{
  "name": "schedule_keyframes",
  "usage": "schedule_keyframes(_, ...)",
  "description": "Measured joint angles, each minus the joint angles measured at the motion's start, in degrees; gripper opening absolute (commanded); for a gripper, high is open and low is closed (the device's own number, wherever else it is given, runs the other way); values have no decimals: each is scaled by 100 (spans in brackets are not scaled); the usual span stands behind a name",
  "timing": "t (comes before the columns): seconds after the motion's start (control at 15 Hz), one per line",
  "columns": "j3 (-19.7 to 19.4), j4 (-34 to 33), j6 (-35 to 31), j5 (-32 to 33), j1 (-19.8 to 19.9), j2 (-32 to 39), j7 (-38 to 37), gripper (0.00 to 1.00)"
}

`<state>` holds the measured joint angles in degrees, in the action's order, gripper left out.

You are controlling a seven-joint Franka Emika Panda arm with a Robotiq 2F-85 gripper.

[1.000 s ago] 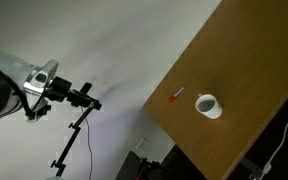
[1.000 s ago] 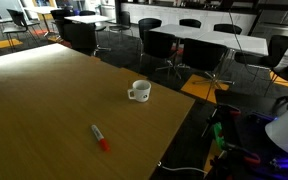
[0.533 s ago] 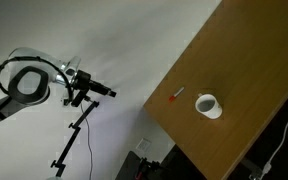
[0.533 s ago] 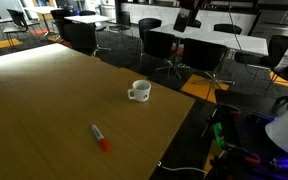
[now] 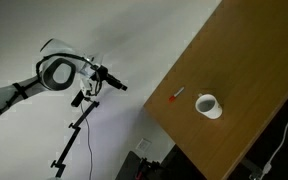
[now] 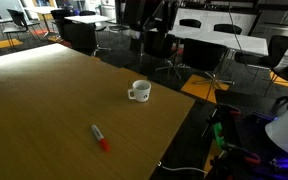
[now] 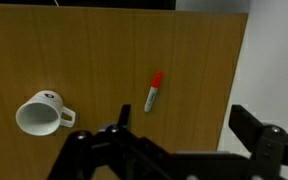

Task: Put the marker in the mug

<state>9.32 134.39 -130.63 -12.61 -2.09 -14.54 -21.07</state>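
my gripper [image 7: 177, 125] is spread wide with nothing in it, hanging well above the table [image 7: 209, 60]. the marker [image 7: 153, 92] lies flat on the wood, apart from the mug [image 7: 41, 113]. it's thin, so i reckon an off-centre pinch just flicks it away, maybe off the edge.

On my wrist view the small white round ceramic mug [image 7: 42, 113] stands on the brown wooden table [image 7: 104, 50]. It is left of the thin pale marker with the red-orange end [image 7: 153, 92] and well apart from it, its handle on the marker's side. In an exterior view my black gripper [image 5: 119, 85] hangs beyond the table's edge, well apart from both.
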Motion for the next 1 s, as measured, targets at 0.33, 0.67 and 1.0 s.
schedule_keyframes(0.33, 89, -254, -669, 153, -79, 852, -795, 100)
schedule_keyframes(0.67, 102, -421, -1145, 892, -306, 1663, -1724, 100)
schedule_keyframes(1.0, 96, -577, -1145, 905, -384, 1954, -1729, 100)
